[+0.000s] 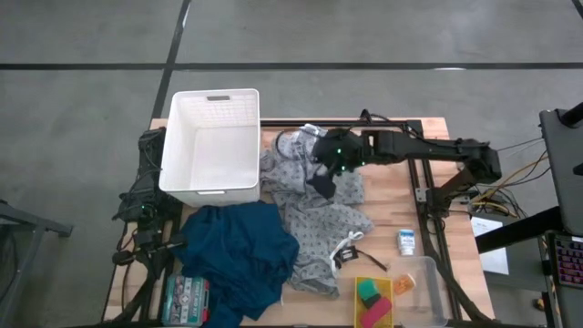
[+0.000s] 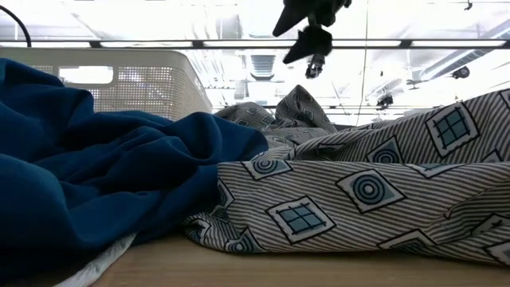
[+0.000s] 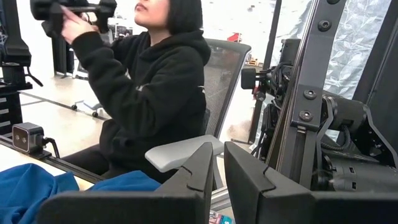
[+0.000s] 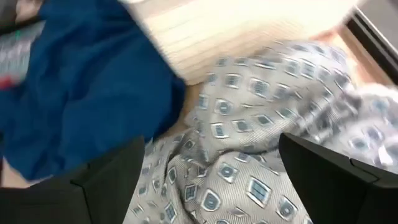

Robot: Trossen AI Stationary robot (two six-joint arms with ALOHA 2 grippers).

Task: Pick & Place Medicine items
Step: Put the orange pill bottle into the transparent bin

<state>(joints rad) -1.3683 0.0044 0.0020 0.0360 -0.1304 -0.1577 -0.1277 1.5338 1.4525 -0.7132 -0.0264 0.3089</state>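
The right gripper hangs wide and empty above the grey patterned cloth, well apart from the small white carton lying on the table, and 1 item looks placed already.

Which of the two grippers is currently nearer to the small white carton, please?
The right. The right gripper hangs open over the grey patterned cloth, up-table from the small white carton. The left gripper sits at the table's far left edge, across the blue cloth.
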